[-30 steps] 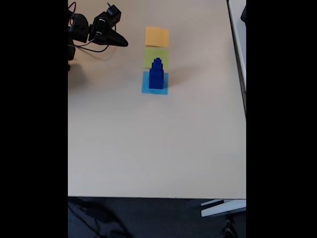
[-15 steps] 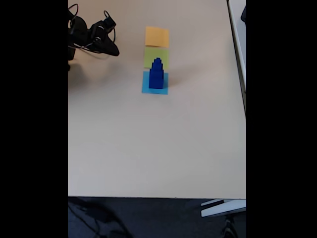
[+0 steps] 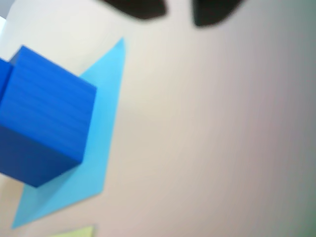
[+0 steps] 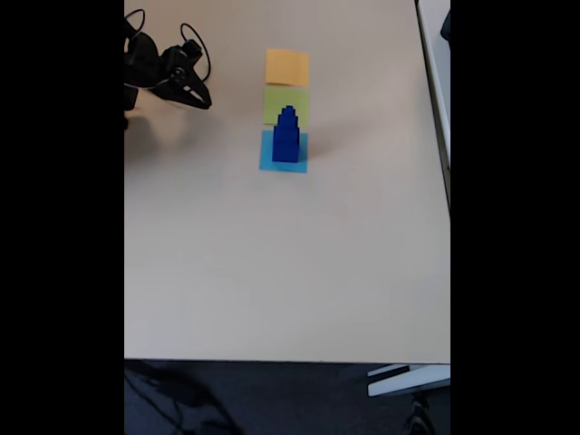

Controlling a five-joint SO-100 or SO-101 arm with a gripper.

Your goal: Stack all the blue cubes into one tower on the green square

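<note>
In the fixed view the tower (image 4: 285, 134) of blue cubes stands on the light-blue square (image 4: 283, 152), not on the green square (image 4: 286, 102). Its outline is stepped, widest at the base and narrowing to a small cube on top, and its upper part shows in front of the green square. Three paper squares lie in a column on the pale counter (image 4: 290, 263): the orange square (image 4: 287, 66) farthest up, the green square below it and touching or nearly touching it, and the light-blue square lowest.

The arm sits at the upper left of the fixed view, with black cables looping above it. Its gripper (image 4: 201, 98) points down and to the right, well apart from the tower and from all three squares. The view is too small and dark to tell whether the fingers are spread or pressed together.

In the wrist view two blurred dark fingertips (image 3: 138, 7) show at the top edge with a strip of pale counter (image 3: 212, 133) between them, and nothing sits in that gap. The largest blue cube (image 3: 44, 118) fills the left side, resting on the light-blue square (image 3: 96, 143), with the edge of another blue cube at the far left. A sliver of the green square (image 3: 74, 232) shows at the bottom edge.
</note>
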